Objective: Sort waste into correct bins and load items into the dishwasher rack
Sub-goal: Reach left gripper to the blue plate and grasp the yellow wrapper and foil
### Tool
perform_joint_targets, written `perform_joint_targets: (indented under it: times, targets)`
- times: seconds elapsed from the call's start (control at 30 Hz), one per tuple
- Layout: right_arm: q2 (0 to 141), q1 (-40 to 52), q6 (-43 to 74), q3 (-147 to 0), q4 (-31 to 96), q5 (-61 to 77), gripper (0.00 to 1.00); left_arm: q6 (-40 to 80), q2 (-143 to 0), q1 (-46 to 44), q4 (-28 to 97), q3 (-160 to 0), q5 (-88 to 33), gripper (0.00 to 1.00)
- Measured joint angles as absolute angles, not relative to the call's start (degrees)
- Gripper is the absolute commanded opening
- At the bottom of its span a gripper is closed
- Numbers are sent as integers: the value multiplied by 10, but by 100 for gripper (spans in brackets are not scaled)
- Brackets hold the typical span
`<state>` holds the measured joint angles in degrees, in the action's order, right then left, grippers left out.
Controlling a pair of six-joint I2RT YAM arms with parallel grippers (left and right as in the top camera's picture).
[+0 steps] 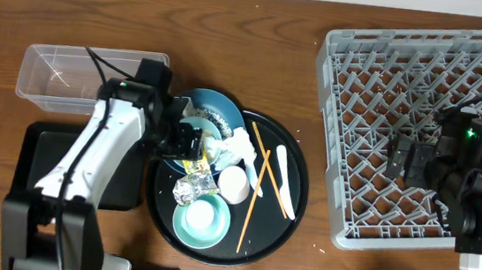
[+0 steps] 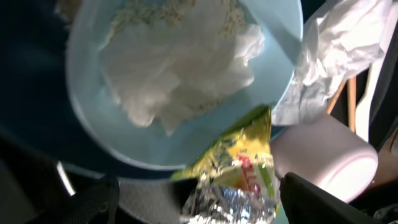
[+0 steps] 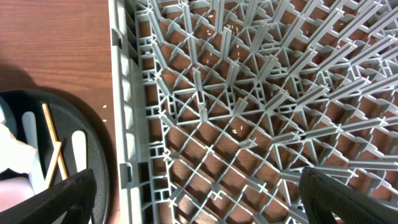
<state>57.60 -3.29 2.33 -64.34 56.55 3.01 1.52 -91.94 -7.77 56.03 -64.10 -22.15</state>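
My left gripper (image 1: 189,143) hangs open over the round tray, low above the waste. In the left wrist view its fingers (image 2: 336,202) flank a crinkled silver foil wrapper (image 2: 230,202) and a yellow-green wrapper (image 2: 239,158) without closing on them. Just beyond sits a light blue bowl (image 2: 93,124) holding crumpled tissue (image 2: 180,81) and rice grains. A pink-white cup (image 2: 323,155) is at the right. My right gripper (image 1: 407,160) is open above the grey dishwasher rack (image 1: 424,73), nothing between its fingers (image 3: 354,199). The clear tub (image 1: 87,76) and the black rectangular tray (image 1: 43,160) lie at the left.
The round black tray (image 1: 292,202) also carries a dark-blue plate (image 1: 226,107), a teal bowl (image 1: 202,220), a white cup (image 1: 234,183), two chopsticks (image 1: 259,181) and white utensils (image 1: 281,179). Bare wooden table lies between tray and rack.
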Motion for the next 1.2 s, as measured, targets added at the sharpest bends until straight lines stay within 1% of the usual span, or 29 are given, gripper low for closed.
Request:
perform_joint_targets:
  times: [0.2,0.4,0.67,0.77,0.93,1.07,1.2]
  targets:
    - [576,-33,23,-643,567,30,99,15,-933,-78,547,-641,-230,80]
    - [576,-33,23,-643,569,30,99,16,-934,-83,543,-641,-235,73]
    - [576,-33,23,-643,574,30,99,16,-934,-137,500,-632,-233,65]
    - [576,-33,23,-643,578,30,99,17,-934,-153,498,-622,-219,56]
    - [576,-33,23,-643,580,30,99,18,-934,-160,497,-620,-200,32]
    - [576,-33,23,-643,580,30,99,20,-934,-160,496,-620,-191,6]
    - [576,-33,23,-643,580,30,99,15,-934,-160,496,-620,-189,6]
